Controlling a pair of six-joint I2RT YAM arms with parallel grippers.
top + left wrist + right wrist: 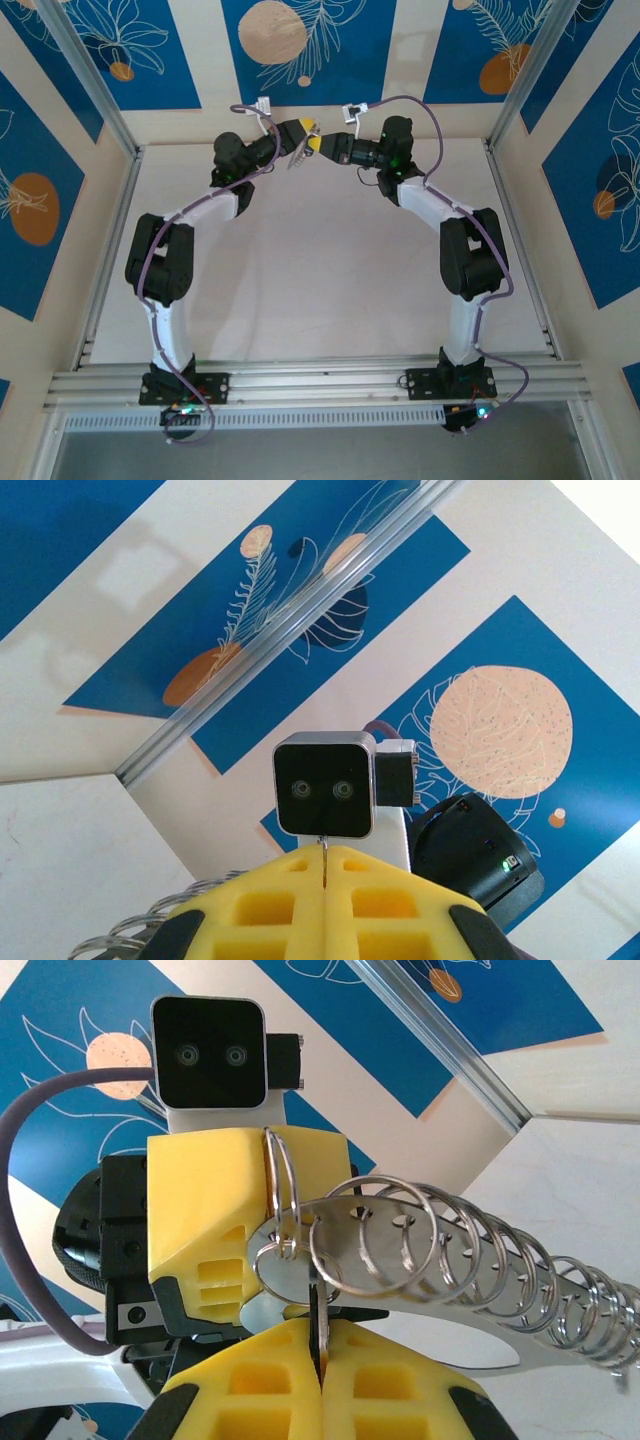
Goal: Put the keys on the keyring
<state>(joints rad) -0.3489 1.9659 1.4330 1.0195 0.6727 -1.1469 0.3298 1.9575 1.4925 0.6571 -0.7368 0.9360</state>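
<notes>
Up over the far edge of the table (300, 280), the two grippers meet tip to tip, and this looks like the threading step.
The left gripper (272, 1160) is pinched tight on one ring of the keyring (470, 1250). Its row of silvery rings trails off sideways. The right gripper (320, 1370) is clamped on a thin dark blade, likely the key (318, 1310), right up against a small ring (285, 1260). Next, I'd judge, the key's hole must find that ring's split end, which calls for a fine, twisting nudge.
</notes>
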